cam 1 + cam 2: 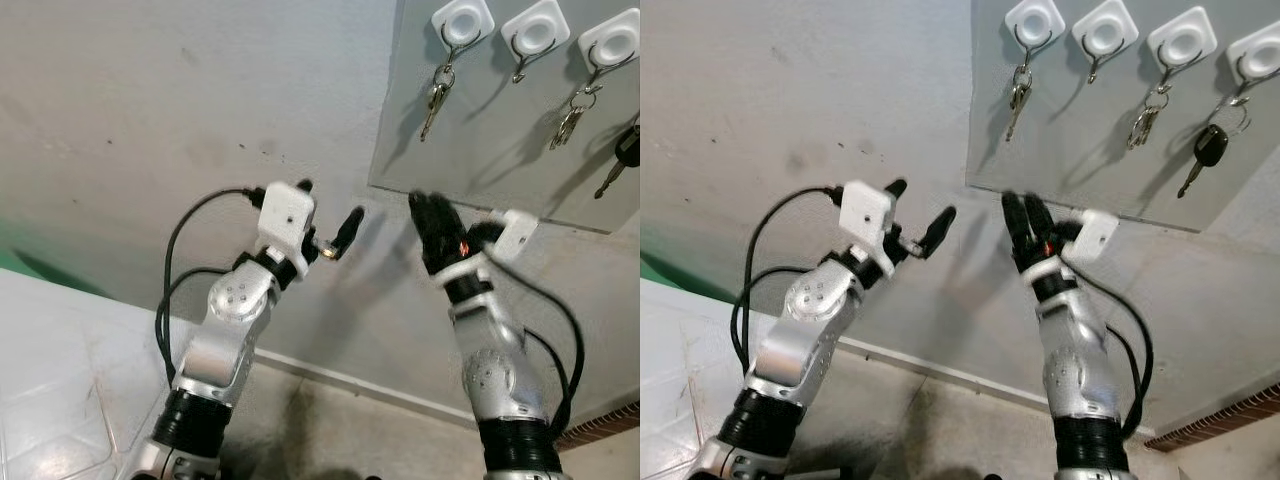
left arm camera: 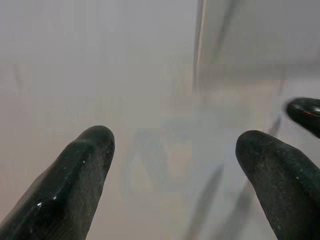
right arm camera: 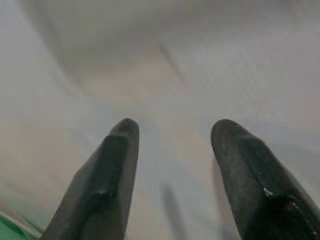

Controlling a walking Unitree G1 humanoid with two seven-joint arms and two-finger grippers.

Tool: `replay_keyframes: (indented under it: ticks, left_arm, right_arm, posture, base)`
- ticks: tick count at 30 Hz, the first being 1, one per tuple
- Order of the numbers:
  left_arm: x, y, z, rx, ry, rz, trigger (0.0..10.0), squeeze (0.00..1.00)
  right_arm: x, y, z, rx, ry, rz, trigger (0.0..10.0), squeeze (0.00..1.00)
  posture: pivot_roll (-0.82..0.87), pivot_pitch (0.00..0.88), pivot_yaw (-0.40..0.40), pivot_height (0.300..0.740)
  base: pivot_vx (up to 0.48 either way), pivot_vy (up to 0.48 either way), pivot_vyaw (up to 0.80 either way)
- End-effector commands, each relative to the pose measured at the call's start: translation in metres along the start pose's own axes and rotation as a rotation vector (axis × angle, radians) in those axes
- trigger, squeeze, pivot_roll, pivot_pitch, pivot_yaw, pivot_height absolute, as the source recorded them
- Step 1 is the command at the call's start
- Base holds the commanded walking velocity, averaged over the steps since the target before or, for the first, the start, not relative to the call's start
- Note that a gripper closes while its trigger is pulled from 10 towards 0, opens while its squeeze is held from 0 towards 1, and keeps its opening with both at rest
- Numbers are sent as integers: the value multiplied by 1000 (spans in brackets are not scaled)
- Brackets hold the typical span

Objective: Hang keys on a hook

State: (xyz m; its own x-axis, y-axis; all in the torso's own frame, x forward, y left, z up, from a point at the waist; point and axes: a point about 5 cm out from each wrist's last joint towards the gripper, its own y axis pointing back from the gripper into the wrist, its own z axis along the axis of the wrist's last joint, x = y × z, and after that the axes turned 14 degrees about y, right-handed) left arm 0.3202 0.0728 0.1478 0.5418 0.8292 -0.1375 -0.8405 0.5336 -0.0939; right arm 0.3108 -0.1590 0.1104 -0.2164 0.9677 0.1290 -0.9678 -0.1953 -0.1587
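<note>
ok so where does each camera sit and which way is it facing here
Left eye view: on the head, facing the grey wall and grey board of white hooks; both silver arms show, left gripper and right gripper raised.
Right eye view: same head, same scene; silver keys and a black car key hang on the hooks.
Left wrist view: on the left wrist, looking along its black fingers at the wall, jaws open.
Right wrist view: on the right wrist, along its black fingers, jaws open.
Shared: both eye views show the board and both arms.

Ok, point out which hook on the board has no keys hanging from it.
The second hook from the left: its metal hook hangs bare, while the first hook, third hook and fourth hook each carry keys.
</note>
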Motion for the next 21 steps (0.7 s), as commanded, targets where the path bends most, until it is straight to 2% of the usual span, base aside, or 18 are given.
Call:
replay_keyframes:
  ticks: [1, 2, 3, 4, 6, 10, 12, 13, 16, 18, 21]
  left_arm:
    - [6, 5, -22, 57, 0, 31, 10000, 0]
    - [10, 8, -36, 98, -2, 54, 10000, 0]
    - [10, 8, -36, 98, -2, 54, 10000, 0]
    - [11, 12, -50, 147, -4, 57, 10000, 0]
    - [11, 17, -62, 185, 3, 46, 10000, 0]
    - [9, 25, -78, 234, 35, 14, 10000, 0]
    - [5, 28, -85, 255, 23, -19, 10000, 0]
    - [3, 31, -90, 272, 3, -39, 10000, 0]
    - [1, 34, -99, 302, -16, -63, 10000, 0]
    - [-4, 45, -117, 372, -35, -87, 10000, 0]
    - [-7, 55, -132, 433, -53, -107, 10000, 0]
  right_arm:
    - [-2, 10, -21, 80, 48, -18, 10000, 1000]
    - [-5, 18, -36, 130, 75, -35, 10000, 1000]
    - [-5, 18, -36, 130, 75, -35, 10000, 1000]
    - [-5, 27, -49, 177, 93, -46, 10000, 1000]
    - [-6, 36, -60, 217, 99, -66, 10000, 1000]
    - [-6, 46, -73, 261, 113, -87, 10000, 1000]
    - [-6, 48, -76, 271, 110, -88, 10000, 1000]
    - [-5, 49, -77, 275, 111, -88, 10000, 0]
    - [-5, 49, -80, 274, 113, -86, 10000, 0]
    - [-5, 53, -86, 303, 128, -79, 10000, 0]
    - [-6, 57, -91, 327, 141, -77, 10000, 0]
  posture:
    - [134, 104, 28, 740]
    - [131, 100, 29, 740]
    - [131, 100, 29, 740]
    - [127, 97, 31, 740]
    - [124, 95, 34, 740]
    - [119, 89, 35, 740]
    - [119, 87, 35, 740]
    - [120, 86, 35, 740]
    - [121, 84, 33, 740]
    - [122, 80, 33, 740]
    - [120, 77, 35, 740]
  base:
    - [0, 0, 0]
    - [0, 0, 0]
    - [0, 0, 0]
    - [0, 0, 0]
    - [0, 0, 0]
    - [0, 0, 0]
    - [0, 0, 0]
    - [0, 0, 0]
    - [0, 0, 0]
    - [0, 0, 0]
    - [0, 0, 0]
